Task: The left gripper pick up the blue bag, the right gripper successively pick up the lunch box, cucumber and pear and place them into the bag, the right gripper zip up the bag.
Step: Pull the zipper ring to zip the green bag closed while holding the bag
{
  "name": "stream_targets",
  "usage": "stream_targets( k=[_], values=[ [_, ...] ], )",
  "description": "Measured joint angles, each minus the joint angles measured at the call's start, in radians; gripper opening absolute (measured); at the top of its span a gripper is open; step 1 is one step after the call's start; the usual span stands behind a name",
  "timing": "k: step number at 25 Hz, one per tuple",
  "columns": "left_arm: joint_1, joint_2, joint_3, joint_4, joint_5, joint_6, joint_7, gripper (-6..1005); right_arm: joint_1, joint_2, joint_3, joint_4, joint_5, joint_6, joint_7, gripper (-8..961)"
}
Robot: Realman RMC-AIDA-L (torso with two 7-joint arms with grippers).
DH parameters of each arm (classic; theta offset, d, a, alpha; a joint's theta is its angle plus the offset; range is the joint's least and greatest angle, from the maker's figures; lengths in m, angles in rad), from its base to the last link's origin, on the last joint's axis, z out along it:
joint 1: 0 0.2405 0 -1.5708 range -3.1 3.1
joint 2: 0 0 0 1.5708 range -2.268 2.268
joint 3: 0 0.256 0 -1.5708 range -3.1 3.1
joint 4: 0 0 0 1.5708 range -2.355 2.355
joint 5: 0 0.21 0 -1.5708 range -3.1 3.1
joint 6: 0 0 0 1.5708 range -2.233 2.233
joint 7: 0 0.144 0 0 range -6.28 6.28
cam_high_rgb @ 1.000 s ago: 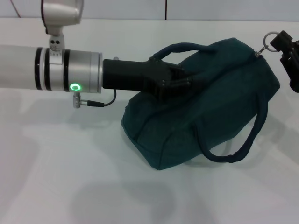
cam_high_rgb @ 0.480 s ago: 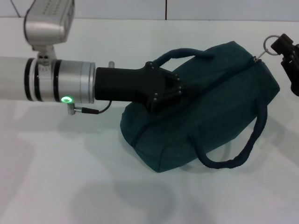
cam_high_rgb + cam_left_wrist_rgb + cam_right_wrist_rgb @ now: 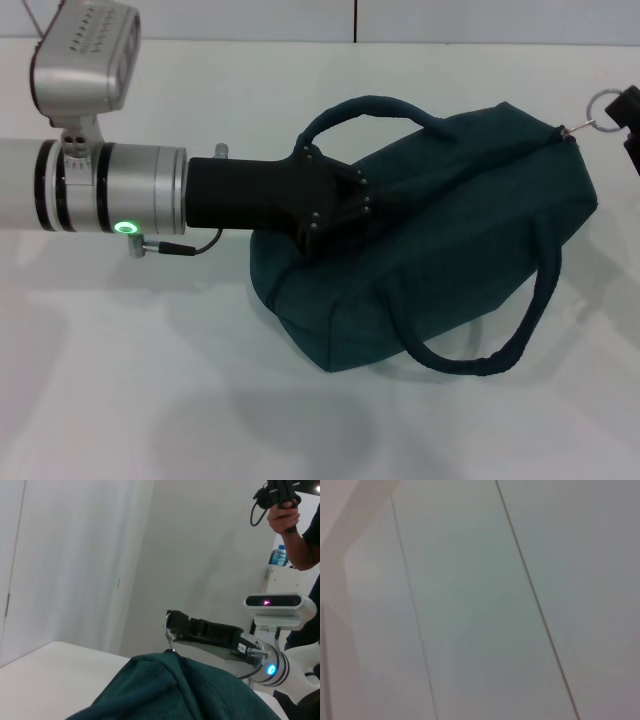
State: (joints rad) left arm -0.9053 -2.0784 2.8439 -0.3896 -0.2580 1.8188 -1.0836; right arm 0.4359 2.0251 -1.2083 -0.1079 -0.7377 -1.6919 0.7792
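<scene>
The blue bag [image 3: 450, 230] lies on the white table [image 3: 140, 390], its top seam closed and both rope handles [image 3: 490, 362] hanging loose. My left gripper [image 3: 342, 206] is shut on the bag's fabric near its left end. My right gripper [image 3: 628, 108] is at the right edge of the head view, shut on the zipper's metal ring pull [image 3: 603, 101] at the bag's far right corner. The left wrist view shows the bag [image 3: 165, 690] with the right gripper [image 3: 172, 624] holding the ring above it. The lunch box, cucumber and pear are out of view.
A person [image 3: 300, 535] stands behind the robot holding a black device, next to a shelf with a water bottle [image 3: 279, 556]. The right wrist view shows only pale wall panels [image 3: 480, 600].
The left arm has drawn back to the left, dragging the bag's left end with it. The right gripper has moved right with the ring pull, almost out of the head view.
</scene>
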Motion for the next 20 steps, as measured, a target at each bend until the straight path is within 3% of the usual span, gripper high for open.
stream_targets(
  k=[9, 14, 20],
  values=[
    [0.016, 0.022, 0.0, 0.001, -0.035, 0.002, -0.007, 40, -0.019, -0.002, -0.001, 0.003, 0.023, 0.048, 0.002, 28],
    [0.013, 0.022, 0.0, 0.005, -0.037, 0.004, -0.007, 39, -0.019, -0.006, -0.009, 0.0, 0.021, 0.046, 0.002, 29],
    [0.012, 0.022, 0.0, 0.006, -0.038, 0.004, -0.001, 38, -0.058, -0.01, -0.002, -0.009, 0.025, 0.019, -0.002, 139]
  ],
)
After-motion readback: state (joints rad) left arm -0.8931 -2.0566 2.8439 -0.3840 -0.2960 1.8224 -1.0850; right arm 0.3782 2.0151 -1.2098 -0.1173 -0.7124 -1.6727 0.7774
